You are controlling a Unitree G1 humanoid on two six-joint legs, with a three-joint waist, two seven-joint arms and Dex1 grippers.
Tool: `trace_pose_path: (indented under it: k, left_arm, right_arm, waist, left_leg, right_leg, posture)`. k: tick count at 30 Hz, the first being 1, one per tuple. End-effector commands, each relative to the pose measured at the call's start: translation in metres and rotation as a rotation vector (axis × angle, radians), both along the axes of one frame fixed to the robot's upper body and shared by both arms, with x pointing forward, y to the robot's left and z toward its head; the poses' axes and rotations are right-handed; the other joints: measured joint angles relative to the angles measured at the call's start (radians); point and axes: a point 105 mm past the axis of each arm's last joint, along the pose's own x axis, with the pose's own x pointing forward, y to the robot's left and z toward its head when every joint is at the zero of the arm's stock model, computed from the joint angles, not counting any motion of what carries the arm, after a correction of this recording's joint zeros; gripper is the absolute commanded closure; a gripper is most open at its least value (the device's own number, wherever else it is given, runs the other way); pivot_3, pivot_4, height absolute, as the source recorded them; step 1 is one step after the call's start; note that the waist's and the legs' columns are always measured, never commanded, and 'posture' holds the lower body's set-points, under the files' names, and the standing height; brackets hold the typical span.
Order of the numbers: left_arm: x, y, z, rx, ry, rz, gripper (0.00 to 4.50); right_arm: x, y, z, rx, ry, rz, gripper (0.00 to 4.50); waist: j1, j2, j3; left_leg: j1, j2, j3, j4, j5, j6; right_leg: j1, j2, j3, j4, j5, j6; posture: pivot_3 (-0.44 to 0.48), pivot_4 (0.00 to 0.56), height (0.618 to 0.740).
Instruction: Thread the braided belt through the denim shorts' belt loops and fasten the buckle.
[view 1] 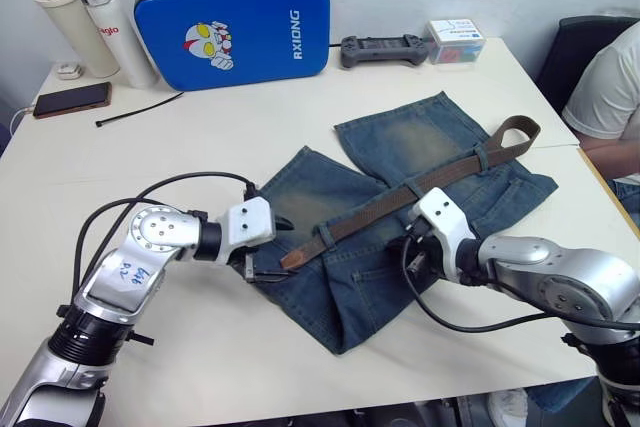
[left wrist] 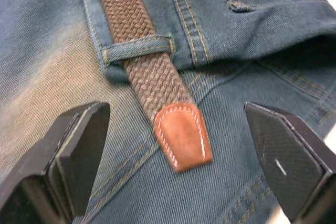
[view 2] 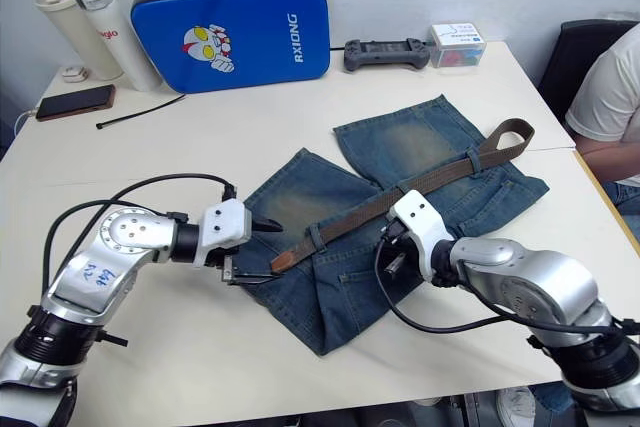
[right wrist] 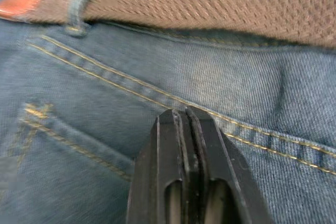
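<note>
Left gripper stands with its two black textured fingers wide apart, straddling the tan stitched-leather tip of the braided belt without touching it. Right gripper has its fingers pressed together, empty, resting on the denim shorts just below the waistband, the belt close beyond. One woven brown strap lies diagonally along the waistband of one pair of faded blue shorts, flat on the white table. Three belt loops hold it: one by the tip, one mid-waistband, one near the far looped end. Buckle cannot be made out.
</note>
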Motion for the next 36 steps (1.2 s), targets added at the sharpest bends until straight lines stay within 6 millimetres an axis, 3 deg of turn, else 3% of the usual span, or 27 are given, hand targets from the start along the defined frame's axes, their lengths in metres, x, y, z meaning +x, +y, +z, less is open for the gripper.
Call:
trace_pose_path:
  k: [1, 10, 13, 22, 29, 36]
  left_arm:
    - [-0.003, -0.012, -0.002, 0.003, -0.045, 0.010, 0.00]
    - [0.005, -0.013, -0.015, 0.115, -0.131, 0.040, 0.00]
    - [0.007, -0.012, -0.019, 0.134, -0.120, 0.032, 0.67]
    - [0.017, -0.006, -0.013, 0.077, -0.053, 0.084, 4.39]
    - [0.017, 0.007, 0.005, 0.019, -0.013, 0.103, 4.48]
    - [0.011, 0.039, 0.009, 0.154, -0.068, 0.116, 4.48]
  right_arm:
    - [0.006, -0.002, 0.002, -0.017, -0.019, -0.017, 4.44]
    - [0.010, -0.003, -0.002, -0.039, -0.024, -0.031, 4.44]
    - [0.010, -0.002, -0.001, -0.038, -0.029, -0.032, 4.50]
    - [0.011, 0.000, -0.001, -0.033, -0.035, -0.039, 4.50]
    - [0.009, 0.001, -0.008, -0.032, -0.022, -0.049, 4.50]
    - [0.013, 0.000, -0.016, -0.039, 0.005, -0.062, 4.50]
  waist:
    - [0.001, 0.000, 0.000]
    - [0.006, 0.000, 0.000]
    - [0.007, 0.000, 0.000]
    - [0.018, 0.000, -0.001]
    - [0.016, 0.000, -0.001]
    - [0.010, -0.001, -0.001]
  left_leg:
    - [0.000, 0.000, 0.000, 0.000, 0.000, 0.000]
    - [0.001, 0.000, 0.000, 0.000, 0.000, -0.001]
    - [0.001, 0.000, 0.000, 0.000, 0.000, -0.001]
    - [0.004, 0.000, 0.000, 0.001, 0.000, -0.001]
    - [0.004, 0.000, 0.000, 0.001, 0.000, -0.001]
    - [0.005, 0.000, 0.000, 0.000, 0.000, -0.001]
  right_leg:
    - [0.000, 0.000, 0.000, 0.000, 0.000, 0.000]
    - [0.000, 0.000, 0.000, 0.000, 0.000, 0.000]
    - [0.000, 0.000, 0.000, 0.000, 0.000, 0.000]
    - [0.003, 0.000, 0.000, 0.000, 0.000, 0.000]
    - [0.003, 0.000, 0.000, 0.000, 0.000, 0.000]
    - [0.003, 0.000, 0.000, 0.000, 0.000, 0.000]
  posture:
    - [0.000, 0.150, 0.738]
    - [0.000, 0.150, 0.738]
    - [0.000, 0.150, 0.738]
    - [0.000, 0.150, 0.738]
    - [0.000, 0.150, 0.738]
    - [0.000, 0.150, 0.738]
